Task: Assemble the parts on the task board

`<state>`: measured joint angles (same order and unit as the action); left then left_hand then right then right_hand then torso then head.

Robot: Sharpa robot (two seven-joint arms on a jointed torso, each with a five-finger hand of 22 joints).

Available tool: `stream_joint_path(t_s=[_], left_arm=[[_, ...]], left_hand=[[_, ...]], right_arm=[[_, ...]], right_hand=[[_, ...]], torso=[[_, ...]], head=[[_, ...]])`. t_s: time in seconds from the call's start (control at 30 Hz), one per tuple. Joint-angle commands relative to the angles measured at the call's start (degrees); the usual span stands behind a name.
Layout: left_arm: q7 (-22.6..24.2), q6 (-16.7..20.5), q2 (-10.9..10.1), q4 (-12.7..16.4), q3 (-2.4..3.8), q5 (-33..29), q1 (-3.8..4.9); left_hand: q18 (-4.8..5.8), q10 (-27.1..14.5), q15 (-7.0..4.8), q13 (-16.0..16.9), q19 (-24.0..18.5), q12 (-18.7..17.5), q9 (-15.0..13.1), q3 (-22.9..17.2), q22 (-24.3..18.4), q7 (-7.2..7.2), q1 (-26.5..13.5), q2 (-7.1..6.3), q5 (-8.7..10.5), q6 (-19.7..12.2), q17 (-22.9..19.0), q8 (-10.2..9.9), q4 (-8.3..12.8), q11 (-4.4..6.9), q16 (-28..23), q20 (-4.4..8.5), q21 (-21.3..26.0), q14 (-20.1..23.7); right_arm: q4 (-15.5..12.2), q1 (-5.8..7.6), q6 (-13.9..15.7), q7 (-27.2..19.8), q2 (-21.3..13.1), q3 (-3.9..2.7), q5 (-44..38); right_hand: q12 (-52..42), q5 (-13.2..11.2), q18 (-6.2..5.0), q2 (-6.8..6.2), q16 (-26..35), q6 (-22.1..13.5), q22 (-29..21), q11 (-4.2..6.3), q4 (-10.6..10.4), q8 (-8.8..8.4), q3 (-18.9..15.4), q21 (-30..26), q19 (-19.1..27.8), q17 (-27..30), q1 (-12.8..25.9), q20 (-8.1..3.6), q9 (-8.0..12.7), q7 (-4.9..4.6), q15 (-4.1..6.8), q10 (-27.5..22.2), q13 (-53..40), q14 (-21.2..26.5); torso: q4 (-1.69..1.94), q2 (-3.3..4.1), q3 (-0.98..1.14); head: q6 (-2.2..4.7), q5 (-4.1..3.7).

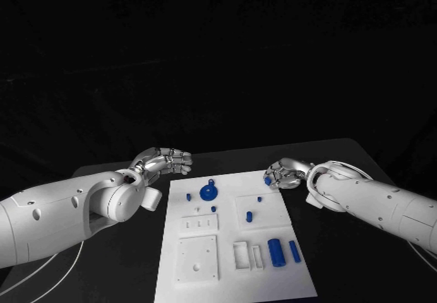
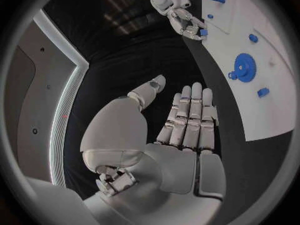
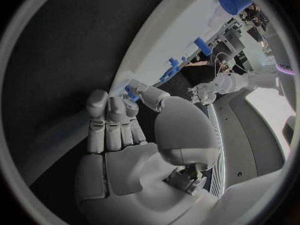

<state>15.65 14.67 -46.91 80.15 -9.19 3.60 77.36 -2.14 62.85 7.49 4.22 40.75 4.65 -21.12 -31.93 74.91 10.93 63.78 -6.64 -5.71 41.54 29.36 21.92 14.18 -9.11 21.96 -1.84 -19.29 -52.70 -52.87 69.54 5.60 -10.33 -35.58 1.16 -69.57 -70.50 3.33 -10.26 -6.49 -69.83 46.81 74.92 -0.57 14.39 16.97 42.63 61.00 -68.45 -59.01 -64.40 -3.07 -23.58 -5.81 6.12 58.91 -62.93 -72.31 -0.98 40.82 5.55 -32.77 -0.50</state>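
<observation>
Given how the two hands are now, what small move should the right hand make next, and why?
Probably close the fingers on the small blue part at the task board. The right hand already has its fingers around it, still part open, at the board's far right corner, while the left hand hovers empty beside the board, so the right is the one to act.

One white task board (image 1: 232, 278) lies on one black table (image 1: 337, 265), with two hands over it: the left hand (image 1: 164, 162) and the right hand (image 1: 284, 173). On the board I count one blue gear (image 1: 208, 190) and two large blue cylinders, a thicker one (image 1: 276, 252) and a thinner one (image 1: 294, 251). There are also about four small blue pieces, among them an oblong one (image 1: 249, 216), plus one small blue piece (image 1: 268, 180) at the right hand's fingertips.
</observation>
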Motion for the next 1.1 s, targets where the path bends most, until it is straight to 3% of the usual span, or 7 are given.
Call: stream_joint_path(t_s=[0.03,0.4,1.1], left_arm=[[0.6,-0.8,0.1,0.1,0.04,-0.1,0.03],[0.6,-0.9,0.1,0.1,0.04,-0.1,0.03],[0.5,-0.9,0.1,0.1,0.04,-0.1,0.03]], left_hand=[[-0.58,-0.2,0.26,-0.1,-0.4,-0.3,-0.1,-0.1,1.2,1.07,-0.5,0.04,-0.13,-0.5,0.1,-0.3,-0.2,-0.13,-0.1,-0.14,-0.2,0.0],[-0.57,-0.3,0.27,-0.1,-0.4,-0.3,-0.1,-0.1,1.2,1.08,-0.5,0.06,-0.13,-0.5,0.1,-0.3,-0.2,-0.14,-0.2,-0.15,-0.2,0.0],[-0.56,-0.3,0.28,-0.1,-0.4,-0.3,-0.1,-0.1,1.2,1.1,-0.5,0.07,-0.14,-0.5,0.1,-0.3,-0.2,-0.14,-0.2,-0.16,-0.2,0.1]], right_arm=[[0.1,-0.23,-1.3,-0.7,0.2,0.07,-0.4],[0.3,-0.32,-1.4,-0.7,0.3,0.09,-0.4],[0.3,-0.32,-0.9,-0.8,0.4,0.09,-0.4]], right_hand=[[-0.2,-0.2,-4.74,0.07,0.3,0.2,1.0,0.88,-0.2,0.4,0.1,0.2,0.2,-0.1,0.4,-0.12,-0.1,-0.18,0.35,-2.2,0.0,-0.1],[-0.3,-0.4,-4.74,0.57,0.2,1.1,1.0,0.95,-0.7,1.03,0.7,0.3,0.2,-0.2,0.7,-0.23,-0.4,-0.13,0.43,-2.3,0.0,-0.1],[-0.7,-0.5,-4.74,0.82,0.0,5.8,1.1,-0.06,-1.3,3.47,1.6,0.7,0.4,-0.5,1.4,-0.48,-1.5,-1.22,-0.51,-2.6,0.0,0.0]], torso=[[-0.04,0.0,0.04],[0.0,-0.06,0.08],[-0.06,-0.08,0.17]], head=[[-0.05,-0.01],[-0.2,0.12],[-0.41,0.17]])
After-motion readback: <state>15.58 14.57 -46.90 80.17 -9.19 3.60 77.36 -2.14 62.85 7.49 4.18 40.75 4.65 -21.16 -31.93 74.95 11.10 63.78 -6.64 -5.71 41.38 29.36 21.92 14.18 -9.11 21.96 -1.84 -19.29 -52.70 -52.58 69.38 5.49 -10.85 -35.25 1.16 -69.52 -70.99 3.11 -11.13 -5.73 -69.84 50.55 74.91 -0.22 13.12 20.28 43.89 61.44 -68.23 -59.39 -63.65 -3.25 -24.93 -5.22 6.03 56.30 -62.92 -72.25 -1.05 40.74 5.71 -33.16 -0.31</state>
